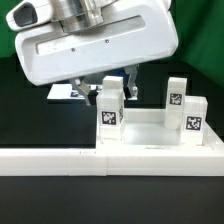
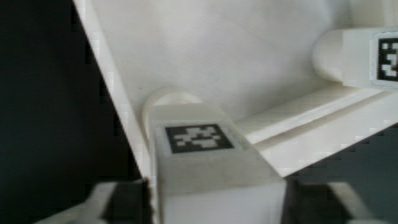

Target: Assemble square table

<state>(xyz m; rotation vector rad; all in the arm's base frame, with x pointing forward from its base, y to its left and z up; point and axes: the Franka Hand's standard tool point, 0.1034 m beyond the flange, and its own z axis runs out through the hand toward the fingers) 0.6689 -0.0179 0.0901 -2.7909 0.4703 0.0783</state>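
The square table's white slab (image 1: 150, 128) lies against the border wall, rim up. Two white tagged legs stand upright at its corners on the exterior view's left. Two more legs (image 1: 177, 96) (image 1: 193, 120) stand at the right. My gripper (image 1: 113, 85) hangs over one of the left legs, one finger on each side of its top. In the wrist view this leg (image 2: 199, 138) sits between the fingers (image 2: 118, 204) with narrow dark gaps on both sides. The gripper (image 2: 222, 206) looks open around it. The slab (image 2: 178, 50) and another leg (image 2: 365, 50) show beyond.
The long low white border wall (image 1: 60, 160) runs across the front. A piece of the marker board (image 1: 62, 92) shows behind the gripper on the exterior view's left. The table top is black.
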